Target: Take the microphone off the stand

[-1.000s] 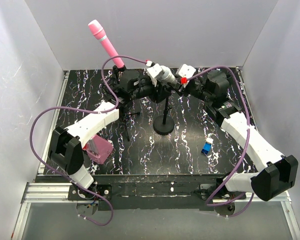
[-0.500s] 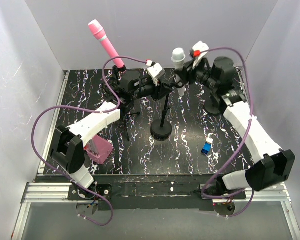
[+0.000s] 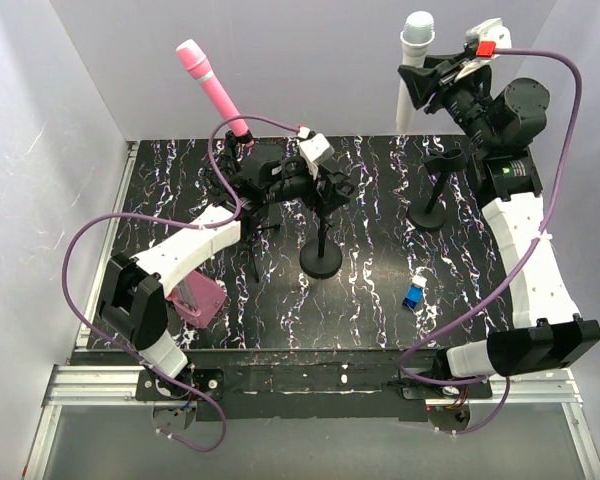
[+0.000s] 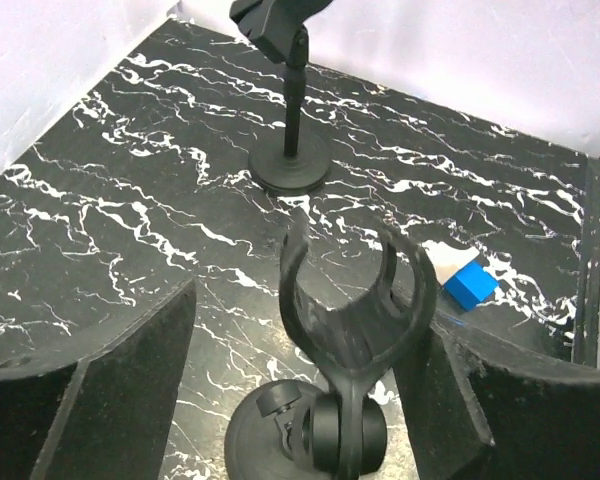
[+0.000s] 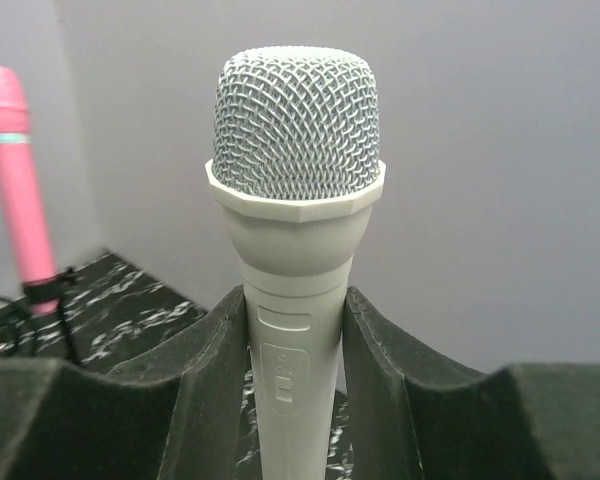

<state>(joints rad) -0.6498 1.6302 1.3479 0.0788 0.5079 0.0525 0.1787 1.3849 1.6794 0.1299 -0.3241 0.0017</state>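
Note:
A white microphone (image 3: 410, 70) with a grey mesh head hangs upright high at the back right. My right gripper (image 3: 427, 80) is shut on its body. In the right wrist view the microphone (image 5: 298, 230) fills the middle, with both pads pressed to its sides below the head. The black stand (image 3: 321, 262) is on the middle of the table and its U-shaped clip (image 4: 350, 310) is empty. My left gripper (image 3: 330, 186) is at the clip. Its fingers (image 4: 110, 390) are open on either side of the clip.
A pink microphone (image 3: 208, 82) sits tilted in a stand at the back left. Another black stand (image 3: 430, 195) with an empty clip is at the back right. A blue and white block (image 3: 414, 294) lies front right. A pink box (image 3: 198, 297) is beside the left arm.
My right arm has lifted the white microphone out of the middle stand's clip and carried it up and to the right. My left gripper stays at the clip and its jaws have widened.

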